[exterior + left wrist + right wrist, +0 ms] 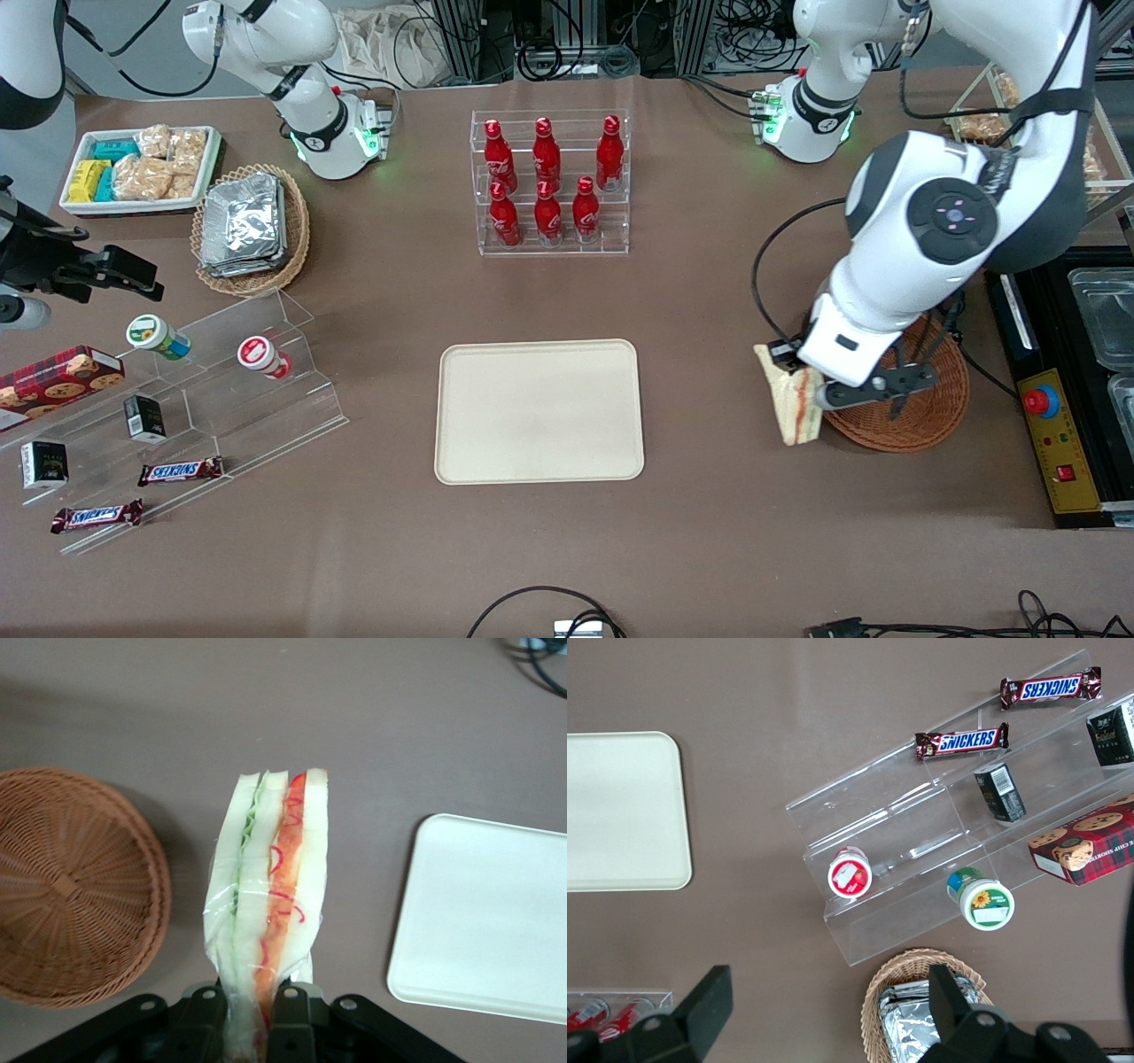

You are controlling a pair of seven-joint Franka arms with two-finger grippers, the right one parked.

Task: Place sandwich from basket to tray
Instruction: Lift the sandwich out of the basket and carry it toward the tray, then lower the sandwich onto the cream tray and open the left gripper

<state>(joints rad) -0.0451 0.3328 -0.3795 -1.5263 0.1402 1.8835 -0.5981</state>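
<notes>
Pale triangular bread sandwich hangs clamped in my pincer, lifted beside the reddish-brown wicker basket, heading trayward.

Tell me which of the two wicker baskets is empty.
The reddish-brown basket beside the tool, which grips the sandwich. The lighter tan basket toward the parked arm's end holds foil packs.

light: bright, even overhead; shadows: soft; focus: sharp; glare: mild on tray

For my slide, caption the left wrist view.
Pincer shut on triangular white-bread sandwich, between emptied reddish-brown wicker basket and cream tray.
</notes>
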